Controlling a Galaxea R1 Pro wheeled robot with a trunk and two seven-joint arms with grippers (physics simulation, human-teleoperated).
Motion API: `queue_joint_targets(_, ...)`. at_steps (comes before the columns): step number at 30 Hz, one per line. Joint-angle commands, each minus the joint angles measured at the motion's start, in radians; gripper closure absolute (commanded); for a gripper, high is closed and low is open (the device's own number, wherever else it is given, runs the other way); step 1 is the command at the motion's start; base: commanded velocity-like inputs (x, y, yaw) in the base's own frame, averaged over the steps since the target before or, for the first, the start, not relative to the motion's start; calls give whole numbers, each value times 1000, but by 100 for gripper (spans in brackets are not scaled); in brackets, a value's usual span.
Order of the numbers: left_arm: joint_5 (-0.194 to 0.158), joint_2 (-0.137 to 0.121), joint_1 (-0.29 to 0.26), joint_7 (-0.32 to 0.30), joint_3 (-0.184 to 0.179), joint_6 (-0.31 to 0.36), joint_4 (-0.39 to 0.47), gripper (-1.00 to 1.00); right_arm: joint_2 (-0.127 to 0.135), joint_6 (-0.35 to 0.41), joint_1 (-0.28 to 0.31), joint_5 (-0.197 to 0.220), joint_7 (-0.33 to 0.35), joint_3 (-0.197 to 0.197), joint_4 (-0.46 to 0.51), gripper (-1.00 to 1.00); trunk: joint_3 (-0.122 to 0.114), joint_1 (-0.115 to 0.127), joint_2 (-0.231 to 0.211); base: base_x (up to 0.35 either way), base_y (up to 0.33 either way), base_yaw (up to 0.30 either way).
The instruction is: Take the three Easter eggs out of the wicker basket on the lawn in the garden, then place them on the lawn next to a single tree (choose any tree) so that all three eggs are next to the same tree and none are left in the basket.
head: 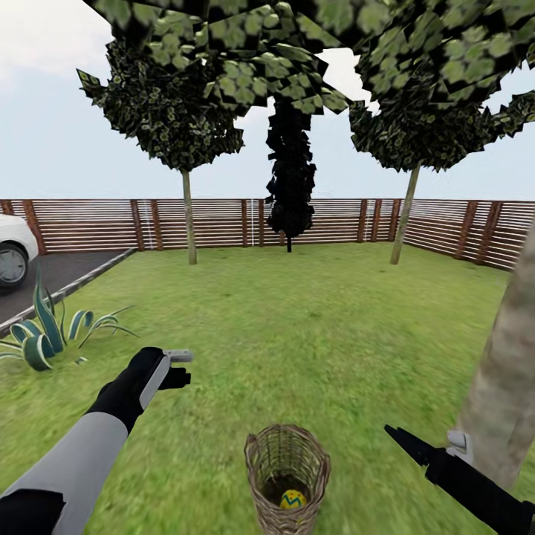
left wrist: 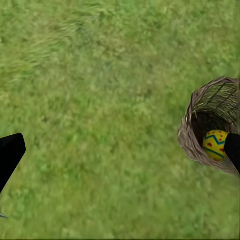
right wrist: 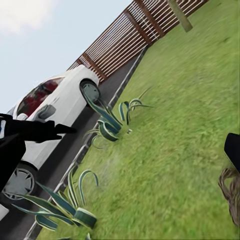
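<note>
The wicker basket stands upright on the lawn at the bottom middle of the head view. One yellow Easter egg with a blue zigzag band lies at its bottom; the basket wall hides the rest of the inside. My left gripper hovers open above the grass, up and to the left of the basket. Its wrist view shows the basket and the egg off to one side. My right gripper is open, right of the basket and beside a thick tree trunk.
Two thinner trees and a narrow black-leaved tree stand before the slatted fence. Spiky striped plants edge the lawn at left, beside a paved strip with a white car.
</note>
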State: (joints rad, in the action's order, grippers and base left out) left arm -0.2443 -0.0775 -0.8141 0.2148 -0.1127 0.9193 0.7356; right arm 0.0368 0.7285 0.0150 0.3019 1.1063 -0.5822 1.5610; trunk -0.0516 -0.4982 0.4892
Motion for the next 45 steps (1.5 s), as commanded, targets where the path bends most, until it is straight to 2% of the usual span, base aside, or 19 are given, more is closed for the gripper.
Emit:
queue_joint_targets(1,-10,-1,0,9,-5,3,1,-100,0,6,0,4,1,-1,0,-100,0,-1,0,336,-91,-10)
queue_joint_targets(13,-10,-1,0,9,-5,3,1,-100,0,6,0,-2,1,-1,0,-100,1,-1,0,285,-72,-212)
queue_joint_targets(45,-10,-1,0,8,-5,3,1,-100,0,6,0,-6,1,-1,0,-100,1,-1,0,9,-1,-273)
